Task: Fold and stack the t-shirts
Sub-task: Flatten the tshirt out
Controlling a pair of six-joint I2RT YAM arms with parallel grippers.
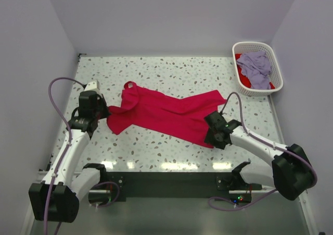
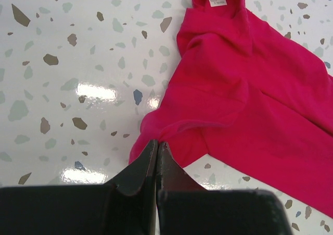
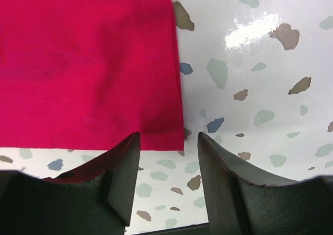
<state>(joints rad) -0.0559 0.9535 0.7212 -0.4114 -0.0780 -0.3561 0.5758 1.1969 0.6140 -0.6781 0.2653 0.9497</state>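
Note:
A crimson red t-shirt (image 1: 166, 112) lies spread crookedly across the middle of the speckled table, collar to the left. My left gripper (image 1: 105, 113) is shut at its left sleeve edge; in the left wrist view the cloth (image 2: 250, 99) puckers right at the closed tips (image 2: 157, 143). My right gripper (image 1: 215, 136) is open just off the shirt's lower right corner. In the right wrist view that corner (image 3: 156, 131) lies just ahead of the gap between the tips (image 3: 169, 141). A pale lavender t-shirt (image 1: 255, 65) lies bunched in the basket on top of more red cloth (image 1: 270, 85).
The white slotted basket (image 1: 252, 44) stands at the table's back right corner. The walls enclose the table (image 1: 156, 73) on the left, back and right. A dark rail with the arm bases runs along the near edge.

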